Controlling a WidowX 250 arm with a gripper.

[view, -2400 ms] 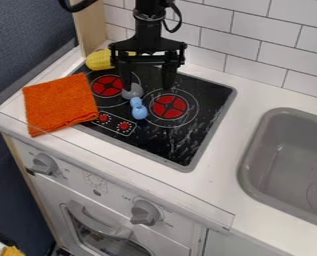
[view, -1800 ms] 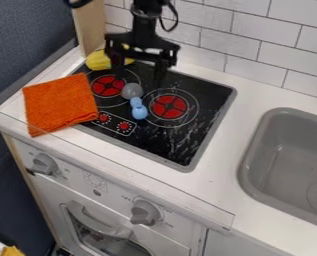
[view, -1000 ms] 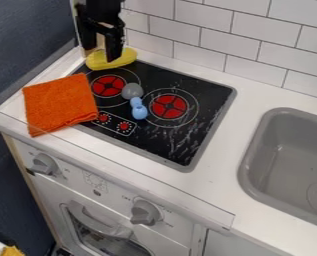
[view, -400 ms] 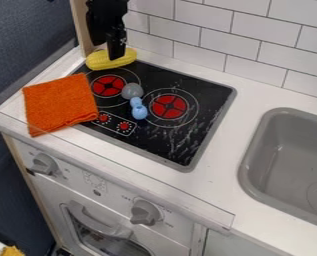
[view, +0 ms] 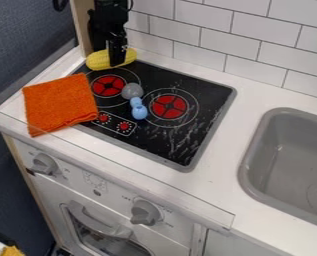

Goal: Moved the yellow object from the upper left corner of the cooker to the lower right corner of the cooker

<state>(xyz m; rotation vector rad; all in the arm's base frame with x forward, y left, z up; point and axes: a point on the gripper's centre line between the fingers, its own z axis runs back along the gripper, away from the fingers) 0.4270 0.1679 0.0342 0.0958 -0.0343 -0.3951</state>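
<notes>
The end effector [view: 115, 64] — wide or narrow, I cannot tell — is at the corn [view: 99, 59] on the cooktop [view: 199, 91].

The corn-like object [view: 99, 60] is coloured yellow, the cloth [view: 59, 103] orange, and the black cooker [view: 187, 145] is marked with red-filled rings.

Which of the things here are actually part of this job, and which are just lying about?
Part of the job:
- yellow object, at the cooker's upper left corner
- toy cooker top
- pincer, down at the yellow object

Just lying about:
- orange cloth
- blue-and-grey thing on the cooker top
</notes>
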